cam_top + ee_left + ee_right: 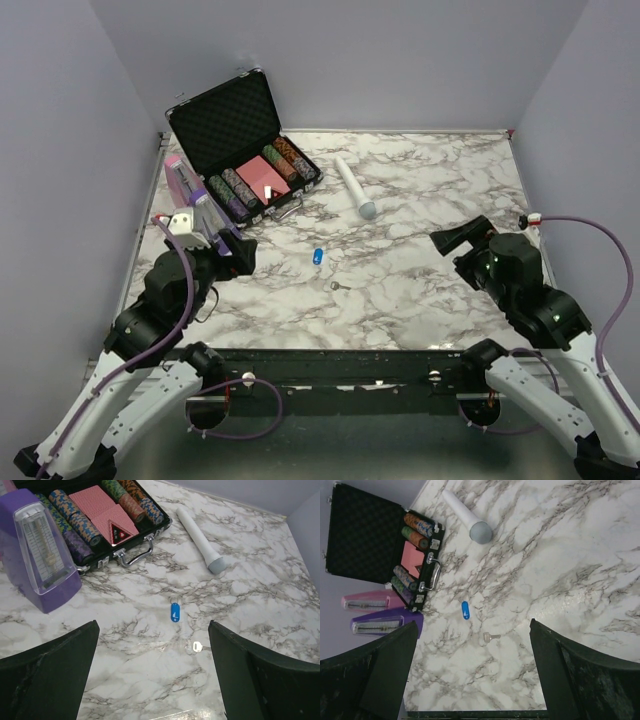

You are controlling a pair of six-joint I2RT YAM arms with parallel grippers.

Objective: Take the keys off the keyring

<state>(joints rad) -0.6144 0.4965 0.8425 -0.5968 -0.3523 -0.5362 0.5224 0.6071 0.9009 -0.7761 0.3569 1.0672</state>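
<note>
Both arms sit low at the near edge of the marble table (430, 250). The left gripper (152, 645) and right gripper (472, 630) each have their jaws spread wide and hold nothing, well above the surface. The blue keyring (318, 255) lies flat near the middle of the table, a small wire loop at its far end. The key (341, 286) lies just nearer the arms and a little to the right, apart from the keyring with bare marble between them. It looks detached, though it is too small to tell whether any ring sits on its head. Both lie in the open lane between the two grippers, closer to the left one, with free tabletop all around them. Beyond them the white wand (355, 186) lies at a slant, its grey head pointing toward the near side, well apart from the keyring. The open case (240, 140) of chips and cards fills the far left corner, its lid leaning back by the wall and its handle facing the middle. A purple metronome (42, 555) stands just beside the case along the left edge, close to the left gripper, with a pink one behind it. The right half of the table up to its right and far edges is bare marble, with grey walls on three sides.
</note>
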